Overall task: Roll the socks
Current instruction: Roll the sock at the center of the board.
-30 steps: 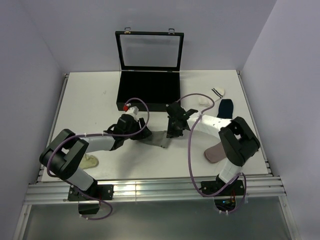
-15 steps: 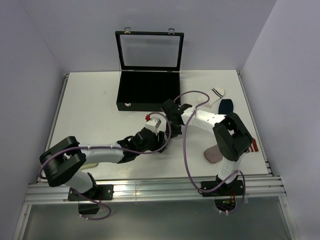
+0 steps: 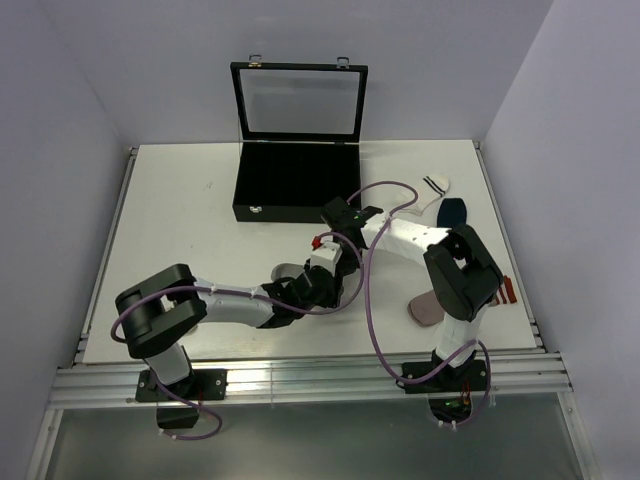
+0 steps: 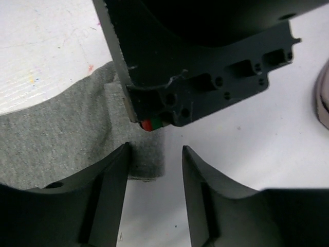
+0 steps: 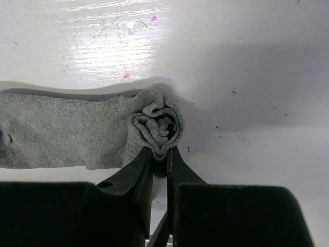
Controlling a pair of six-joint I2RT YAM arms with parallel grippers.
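A grey sock (image 5: pixel 61 134) lies flat on the white table, and its end is wound into a tight roll (image 5: pixel 160 125). My right gripper (image 5: pixel 160 152) is shut on the bottom of that roll. In the top view it (image 3: pixel 342 258) stands over the sock (image 3: pixel 288 268) at mid-table. My left gripper (image 4: pixel 154 154) is open right beside it, its fingers (image 4: pixel 115 177) astride a corner of the same sock (image 4: pixel 61 128) without pinching it. From above, the left gripper (image 3: pixel 333 283) lies just in front of the right one. Far right lie a white sock with black cuff stripes (image 3: pixel 432 187) and a navy sock (image 3: pixel 450 215).
A black case (image 3: pixel 298 185) with its glass lid raised (image 3: pixel 298 100) stands at the back centre. A taupe sock (image 3: pixel 427 308) lies near the right arm's base, with a red-striped item (image 3: pixel 506 290) beside it. The two arms cross close together at mid-table.
The left arm swung right across the table to the right gripper, and its jaws narrowed a little. The right gripper stayed in place, still shut on the sock.
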